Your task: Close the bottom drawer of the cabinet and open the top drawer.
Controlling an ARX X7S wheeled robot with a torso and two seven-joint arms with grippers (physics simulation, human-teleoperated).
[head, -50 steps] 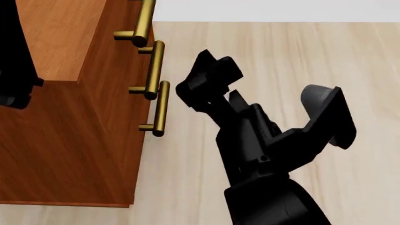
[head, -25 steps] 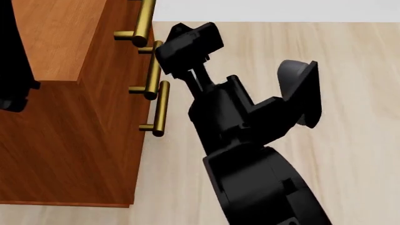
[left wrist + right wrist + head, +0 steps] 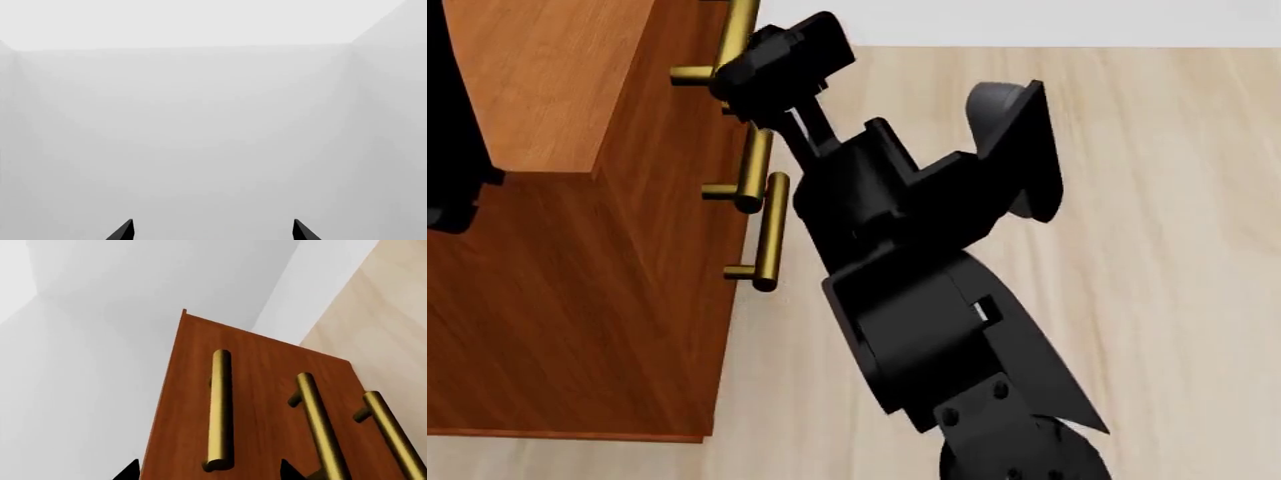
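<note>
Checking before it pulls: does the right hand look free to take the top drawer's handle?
Probably yes. The right hand is open and still short of the top drawer's handle, which lies ahead of its fingertips with nothing blocking it.

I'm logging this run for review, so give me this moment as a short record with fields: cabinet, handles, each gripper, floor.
cabinet: reddish-brown wood cabinet, three stacked drawer fronts
handles: three brass bars; top drawer handle lies ahead of the right fingertips in the wrist view
bottom drawer handle: lowest bar, untouched
right gripper: open, still approaching the top handle, not touching it
left gripper: open, facing blank grey wall
floor: pale wood floor
</note>
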